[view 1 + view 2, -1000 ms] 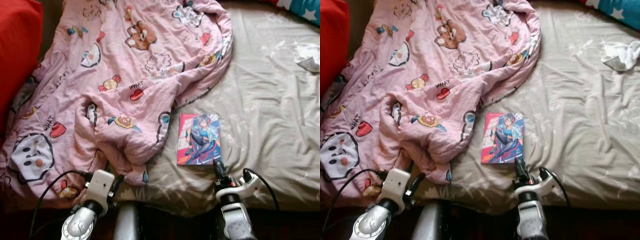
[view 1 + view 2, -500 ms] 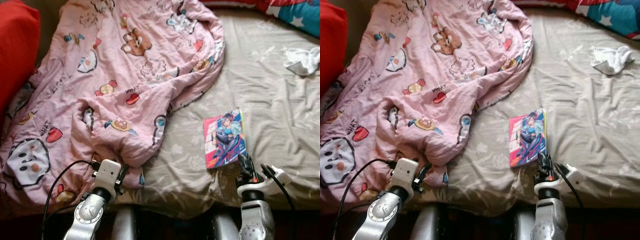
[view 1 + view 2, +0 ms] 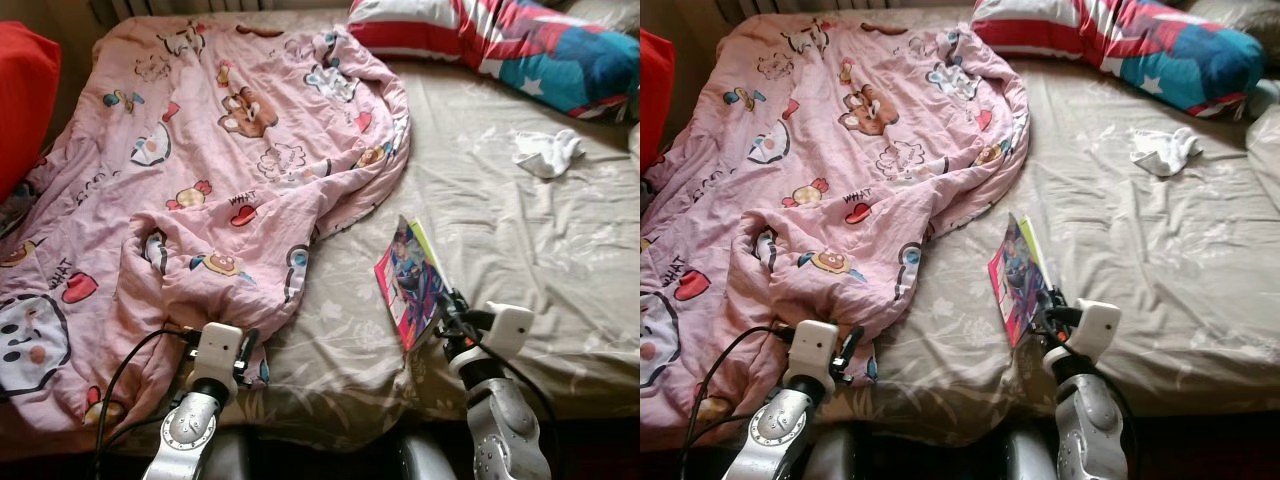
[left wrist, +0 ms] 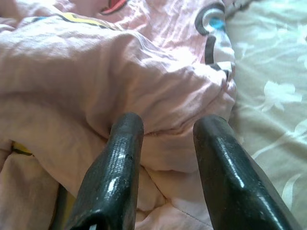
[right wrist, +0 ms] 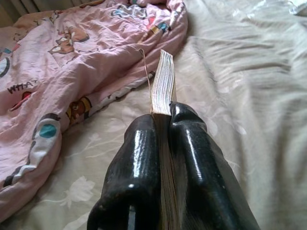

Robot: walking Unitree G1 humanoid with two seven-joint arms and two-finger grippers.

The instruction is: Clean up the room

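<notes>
A comic book [image 3: 410, 283] with a bright pink and blue cover stands tilted up on its edge over the beige sheet [image 3: 520, 240]. My right gripper [image 3: 447, 312] is shut on its lower edge; in the right wrist view both black fingers [image 5: 144, 158] clamp the book's pages [image 5: 163, 84]. My left gripper [image 3: 243, 352] is open at the near edge of the crumpled pink cartoon blanket [image 3: 200, 170]. In the left wrist view its fingers [image 4: 120, 163] hover just short of a fold of that blanket [image 4: 144, 81] with nothing held between them.
A red, white and blue pillow [image 3: 500, 45] lies at the head of the bed, far right. A small white crumpled cloth [image 3: 545, 152] sits on the sheet near it. A red cushion [image 3: 25, 100] is at the far left.
The right gripper has lifted the book from lying flat to standing on edge and carried it rightward. The camera has tilted up, bringing the pillow into view.
</notes>
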